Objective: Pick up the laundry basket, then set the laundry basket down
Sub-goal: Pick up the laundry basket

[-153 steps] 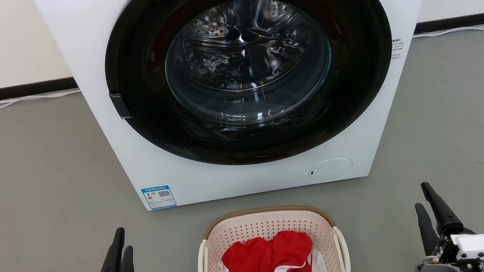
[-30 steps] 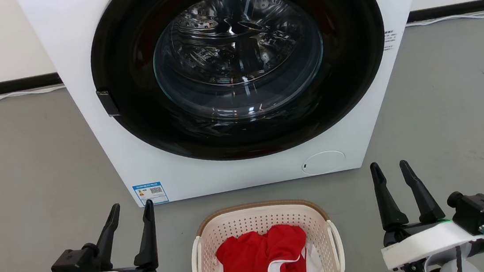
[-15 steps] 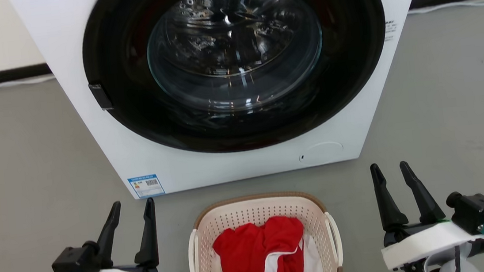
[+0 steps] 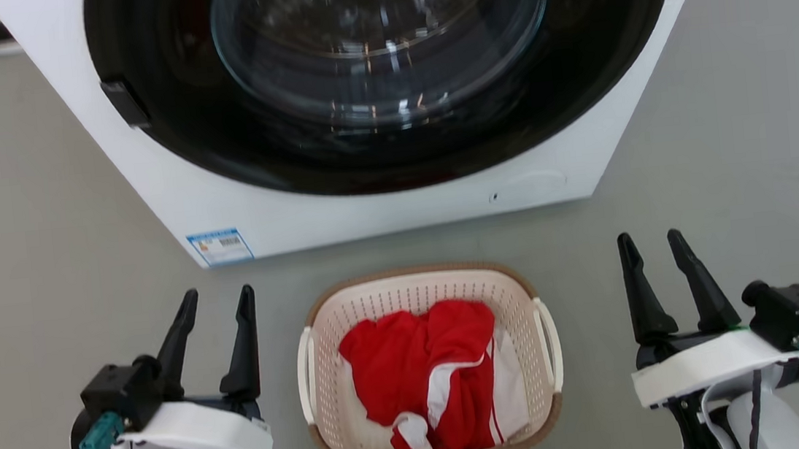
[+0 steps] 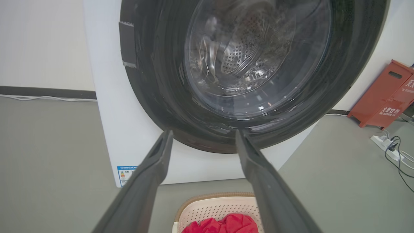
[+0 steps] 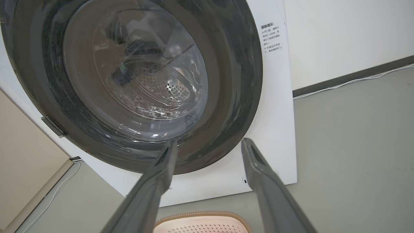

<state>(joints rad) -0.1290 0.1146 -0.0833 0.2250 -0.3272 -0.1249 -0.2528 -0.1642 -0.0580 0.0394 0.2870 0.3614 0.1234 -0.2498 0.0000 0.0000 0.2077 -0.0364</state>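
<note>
My head has tipped further down in the last second, so the whole picture has slid. The washing machine (image 4: 384, 215) sits higher in my view. The basket (image 4: 414, 298), cut off at the bottom edge a moment ago, is now in full sight, front rim and all. That is my camera moving, not the things. The basket stands on the grey floor (image 4: 39, 215) where it stood, at 6 o'clock from the washer door, near it but not touching. A red garment (image 4: 412, 355) with white trim lies heaped inside.

My left claw (image 4: 218, 295) hangs at 9 o'clock from the basket and my right claw (image 4: 649, 238) at 3 o'clock. Both are apart from it, fingers pointing to 12 toward the washer. Five seconds ago each pair of fingers was turned edge-on and looked close together. Now both claws are spread wide and hold nothing, and each wrist view shows the washer front between its fingers.

As I judge it, the pick-up has not begun, but I am set for it. The left handle (image 4: 304, 380) and the right handle (image 4: 555, 345) are both in view, so I can aim. Next, each claw must drop, swing inward and close on its own handle, both together. A lopsided grip could tip the load.
</note>
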